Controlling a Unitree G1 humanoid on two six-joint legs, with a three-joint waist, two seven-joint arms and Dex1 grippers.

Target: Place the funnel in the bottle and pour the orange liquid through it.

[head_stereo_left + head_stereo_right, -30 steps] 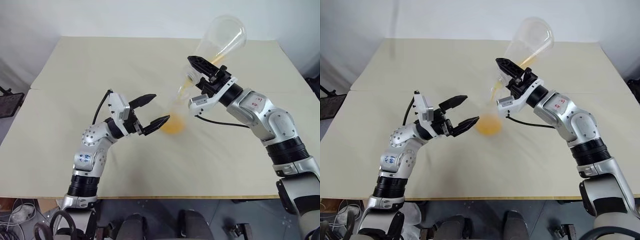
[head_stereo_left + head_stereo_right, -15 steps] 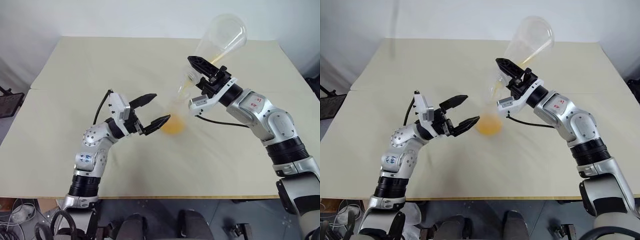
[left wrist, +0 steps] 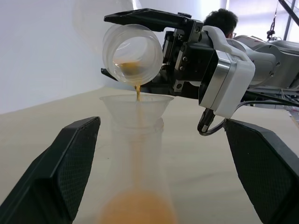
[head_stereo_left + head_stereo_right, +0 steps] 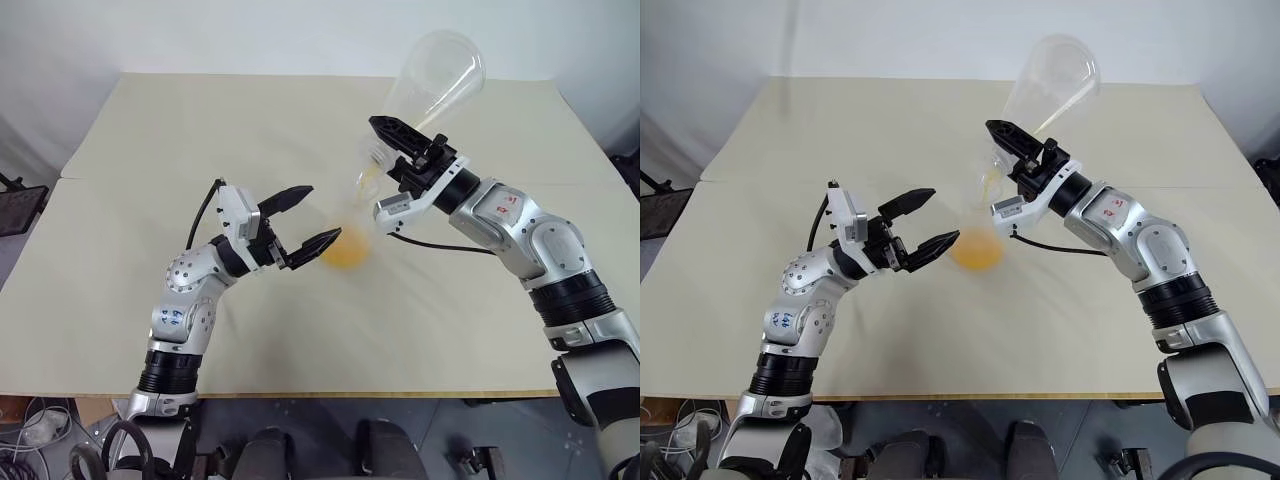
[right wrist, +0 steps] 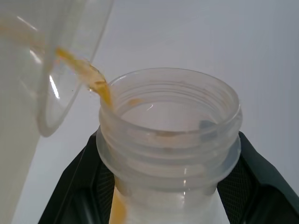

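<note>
A clear threaded neck [image 5: 169, 126] of a tilted plastic flask sits clamped between the right claw's [image 5: 168, 186] two black fingers [image 5: 77, 186], its round mouth open toward the camera. From the rim at ten o'clock, a thin stream of the orange liquid [image 5: 96, 84] runs out beside a see-through curved wall [image 5: 60, 79].

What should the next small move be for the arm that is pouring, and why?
Probably tip the conical flask a little steeper with the right gripper, mouth above the funnel. A thin stream of orange liquid falls into the funnel seated in the bottle, and a little remains at the flask's lip. The open left gripper flanks the bottle without gripping it.
</note>
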